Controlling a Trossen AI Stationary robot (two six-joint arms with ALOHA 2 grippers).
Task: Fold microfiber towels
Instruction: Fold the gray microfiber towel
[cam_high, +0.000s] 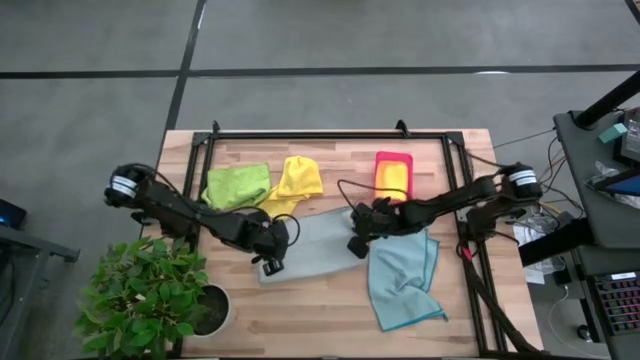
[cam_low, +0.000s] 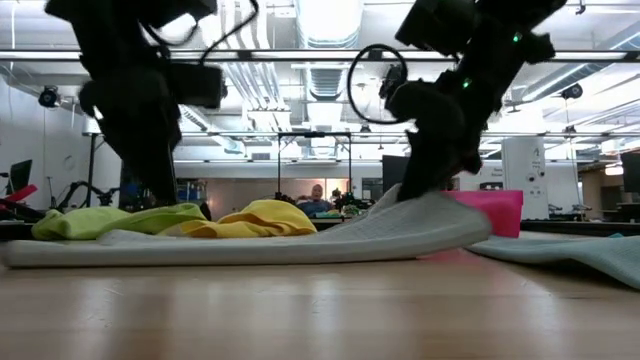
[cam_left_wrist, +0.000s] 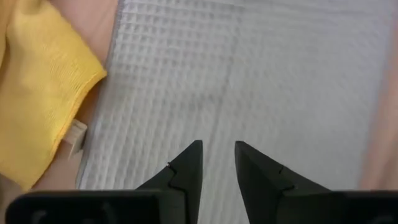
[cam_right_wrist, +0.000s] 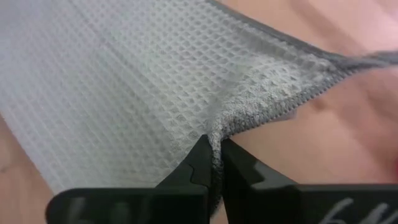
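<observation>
Right gripper (cam_right_wrist: 214, 158) is pinched shut on the edge of the grey towel (cam_high: 315, 245), the weave bunched into a small ridge between its fingers. In the high view its arm reaches in from the right side of the table (cam_high: 320, 320), bent low toward the middle, and in the low view that end of the towel is lifted off the wood while the rest lies flat.

Left gripper (cam_left_wrist: 217, 165) sits over the other end of the same towel, its fingers a little apart with bare weave showing in the gap; whether they press on the cloth cannot be told. Its arm stretches in from the left, past the potted plant (cam_high: 150, 295) at the near-left corner.

Just beside the grey towel's far-left edge lies the yellow towel (cam_high: 296, 182), touching the lime green towel (cam_high: 238, 185). A light blue towel (cam_high: 405, 280) lies crumpled to the right, right by the grey one. The pink-red tray (cam_high: 393, 176) rests toward the far edge, behind the right arm. Bare wood shows along the near edge, in front of the grey towel.
</observation>
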